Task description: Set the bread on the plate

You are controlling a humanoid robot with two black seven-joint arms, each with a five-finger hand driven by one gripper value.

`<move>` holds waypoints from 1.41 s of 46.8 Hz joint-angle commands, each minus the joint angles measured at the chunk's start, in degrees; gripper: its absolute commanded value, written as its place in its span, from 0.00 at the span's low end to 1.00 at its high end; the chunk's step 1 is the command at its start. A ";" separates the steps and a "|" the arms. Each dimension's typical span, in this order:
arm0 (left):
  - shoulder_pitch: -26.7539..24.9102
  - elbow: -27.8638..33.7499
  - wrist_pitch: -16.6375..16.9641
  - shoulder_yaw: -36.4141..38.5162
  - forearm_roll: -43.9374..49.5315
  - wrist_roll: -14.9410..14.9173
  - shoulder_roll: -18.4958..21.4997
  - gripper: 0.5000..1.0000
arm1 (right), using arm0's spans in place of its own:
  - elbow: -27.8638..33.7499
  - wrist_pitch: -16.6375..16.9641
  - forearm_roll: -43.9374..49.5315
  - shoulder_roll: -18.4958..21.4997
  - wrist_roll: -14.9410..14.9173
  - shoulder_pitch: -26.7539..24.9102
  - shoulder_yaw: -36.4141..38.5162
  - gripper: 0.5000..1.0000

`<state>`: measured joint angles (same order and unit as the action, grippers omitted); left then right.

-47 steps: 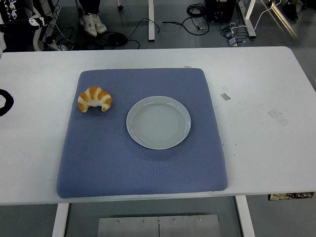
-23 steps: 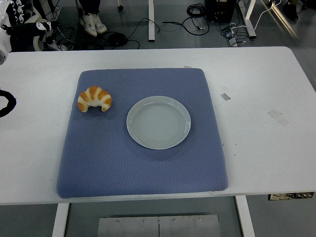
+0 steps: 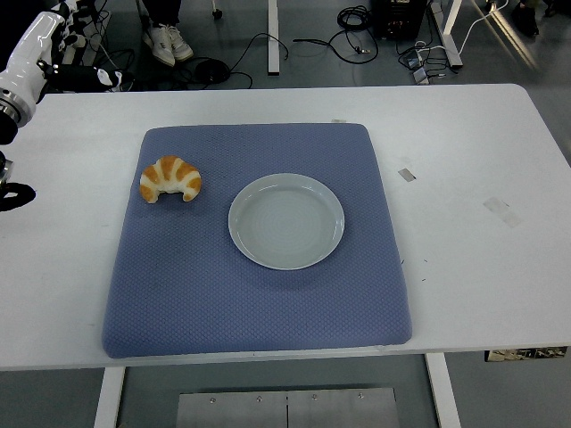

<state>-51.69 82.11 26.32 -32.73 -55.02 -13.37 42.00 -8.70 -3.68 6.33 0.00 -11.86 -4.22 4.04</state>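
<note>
A golden croissant (image 3: 170, 179) with pale stripes lies on the left part of a blue mat (image 3: 259, 294). To its right, near the mat's middle, an empty white plate (image 3: 286, 221) sits flat. My left arm (image 3: 25, 64), white over the forearm, comes in at the upper left edge above the table. Much of its hand (image 3: 5, 166) shows there, up and left of the croissant and apart from it. The right arm is out of view.
The blue mat lies on a white table (image 3: 473, 178). Small tape marks (image 3: 501, 210) are stuck on the table's right side. Cables and table legs are on the floor beyond the far edge, and a person's shoes (image 3: 168, 42) show at the top.
My left arm has come into view at the upper left edge and moved lower over the table's left side. The croissant and plate have not moved.
</note>
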 commanded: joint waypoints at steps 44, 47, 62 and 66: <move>-6.41 3.32 -8.91 20.95 -14.41 -8.16 0.63 0.95 | 0.00 -0.01 0.00 0.00 0.00 0.00 0.00 1.00; -6.58 3.32 -8.91 21.12 -14.41 -8.25 0.54 0.95 | 0.00 -0.01 0.00 0.00 0.00 0.00 0.00 1.00; -6.58 0.42 -8.91 22.18 -14.59 -9.22 -0.16 0.95 | 0.00 -0.01 0.00 0.00 0.00 0.00 0.00 1.00; -6.85 -1.24 -8.91 23.58 -14.68 -9.04 -1.92 0.95 | 0.00 -0.01 0.00 0.00 0.00 0.00 0.00 1.00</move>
<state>-58.36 81.82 17.41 -9.93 -69.66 -22.54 41.13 -8.70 -3.70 6.33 0.00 -11.87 -4.21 4.04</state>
